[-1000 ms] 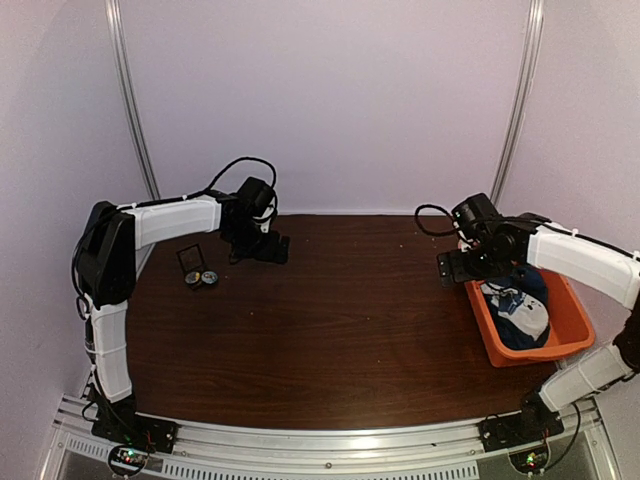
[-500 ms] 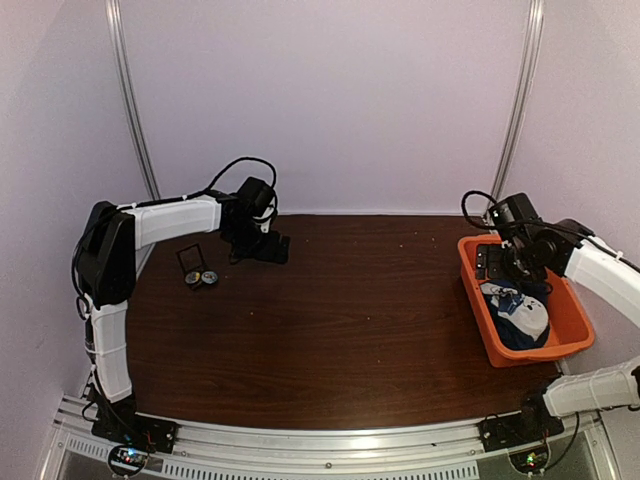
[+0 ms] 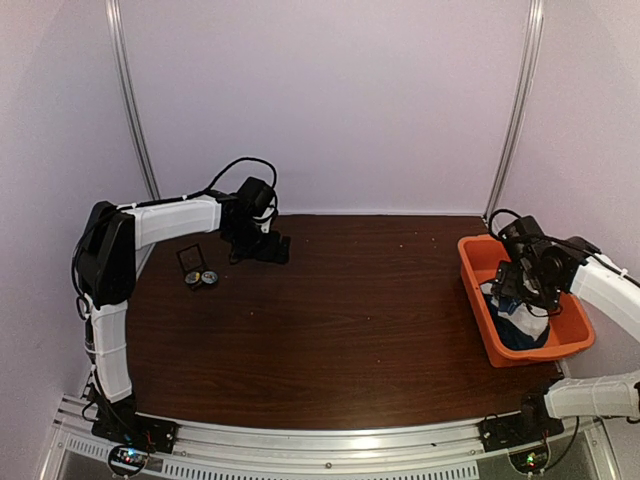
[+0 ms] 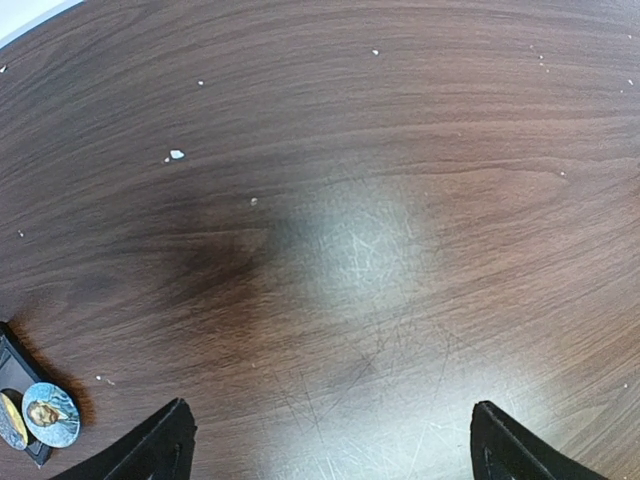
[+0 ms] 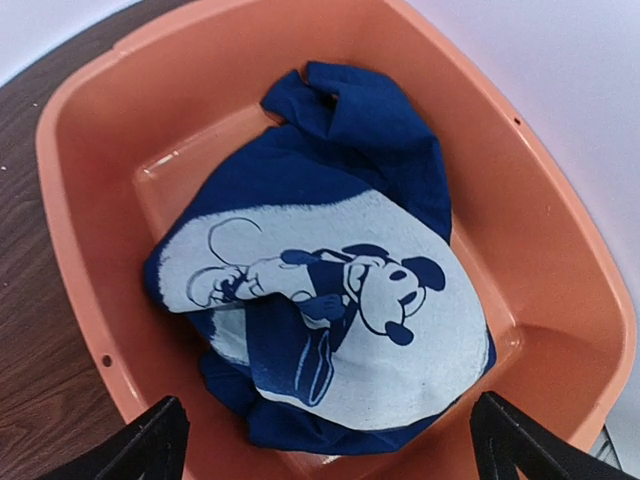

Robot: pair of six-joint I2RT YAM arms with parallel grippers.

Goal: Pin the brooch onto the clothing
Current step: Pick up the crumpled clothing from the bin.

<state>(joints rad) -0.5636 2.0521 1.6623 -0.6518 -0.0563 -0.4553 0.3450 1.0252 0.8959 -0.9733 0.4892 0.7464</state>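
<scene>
Brooch point(image 4: 50, 414) – a tiny round badge with bluish tints – is seen lying flat at the far left of the dark wooden surface point(image 4: 380, 200). It lies right against a second, yellowish badge point(image 4: 8, 420) and just beside a small black box point(image 3: 189, 259). The clothing point(image 5: 330, 300), a navy T-shirt, is found well apart from it at the right side of the surface. It is crumpled inside an orange tub point(image 5: 560, 250), with its white mouse print turned upward. The left tool point(image 4: 325, 445) is held low over bare wood near the brooch; its fingers are spread wide and nothing is gripped between them. The right tool point(image 5: 330, 445) is held over the tub, directly above the shirt – its fingers likewise spread wide, with nothing pinched.
</scene>
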